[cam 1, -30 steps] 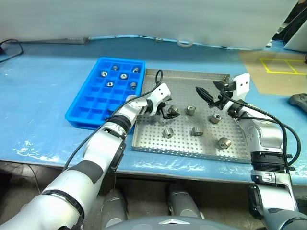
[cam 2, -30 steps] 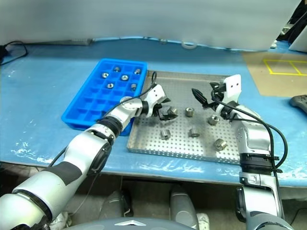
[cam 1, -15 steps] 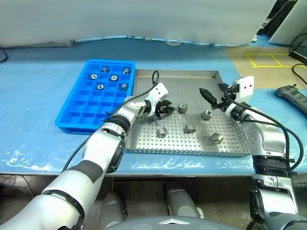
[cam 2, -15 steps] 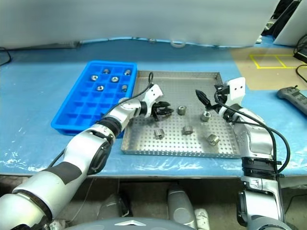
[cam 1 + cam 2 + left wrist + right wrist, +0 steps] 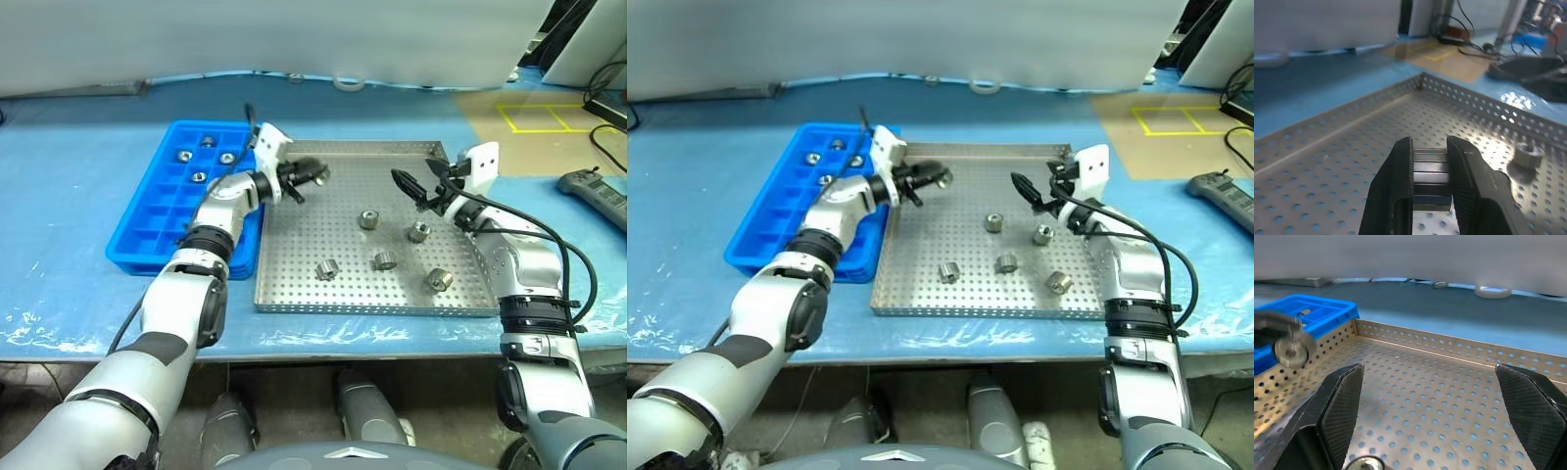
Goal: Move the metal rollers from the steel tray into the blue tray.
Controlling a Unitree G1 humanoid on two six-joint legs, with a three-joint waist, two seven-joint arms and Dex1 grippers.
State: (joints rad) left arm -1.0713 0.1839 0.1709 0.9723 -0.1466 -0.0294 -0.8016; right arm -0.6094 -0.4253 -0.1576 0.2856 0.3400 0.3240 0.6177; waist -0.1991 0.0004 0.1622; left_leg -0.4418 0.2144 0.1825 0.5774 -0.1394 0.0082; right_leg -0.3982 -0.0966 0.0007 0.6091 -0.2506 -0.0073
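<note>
Over the steel tray's far-left corner, the left hand (image 5: 315,175) pinches one metal roller (image 5: 942,177) between its two black fingers, clear of the perforated floor.

From the head views, that held roller shows a round end face pointing toward the right hand (image 5: 418,182), so its axis runs roughly level across the steel tray (image 5: 362,299); its far side is hidden by the fingers (image 5: 1396,191). The right hand hovers with fingers spread wide and nothing between them, above the tray's far-right part. Five loose rollers (image 5: 368,219) lie on the tray floor, near the middle and right; which way each points is hard to make out. Six more rollers (image 5: 183,155) sit in far compartments of the blue tray (image 5: 147,231), just beside the steel tray on the blue-covered tabletop (image 5: 69,284); the left arm hides some compartments.
</note>
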